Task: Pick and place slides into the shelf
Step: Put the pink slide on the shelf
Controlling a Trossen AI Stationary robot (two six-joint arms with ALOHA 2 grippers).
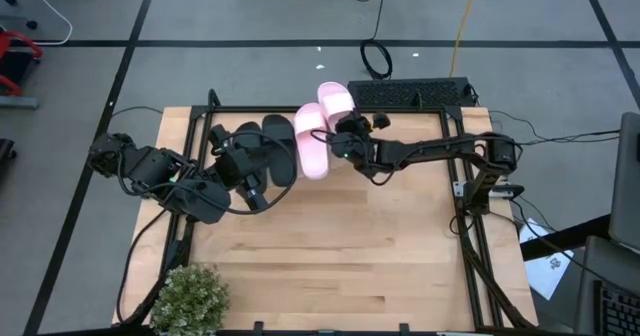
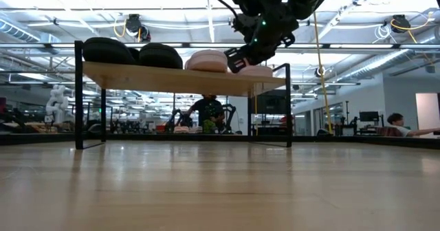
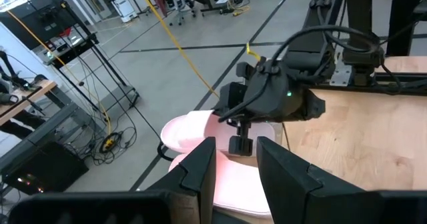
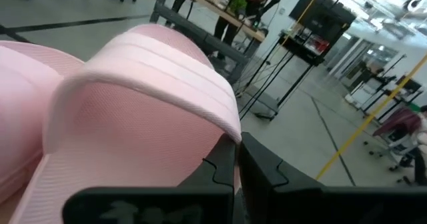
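Inspector A: Four slip-on slides are noted on the low shelf with the light wooden plank top and thin black legs (image 2: 180,80), at the far edge of the pale wooden table (image 1: 330,256). The matte black pair (image 1: 262,148) is set on the left; the first pale pink slide (image 1: 311,141) is laid beside it, and the second pale pink slide (image 1: 336,102) is skewed, its end jutting past the shelf's far edge.

Inspector B: Confirmed. The right hand (image 1: 345,136) is found closed, with nothing gripped, its tips pressed at the edge of the second pink slide's strap (image 4: 167,71). The shut fingers are judged to serve as a pusher, so that the slide may be nudged square.

Inspector A: And the left hand (image 1: 252,190)?

Inspector B: It is held partly open above the shelf's near side, over the black pair, and nothing is seen between its fingers (image 3: 200,171). It is judged to be waiting clear of the right arm's work.

Inspector A: Progress?

Inspector B: All four slides are on the shelf; only alignment of the last pink one is judged outstanding. A risk is recorded: too firm a push could tip it off the far edge.
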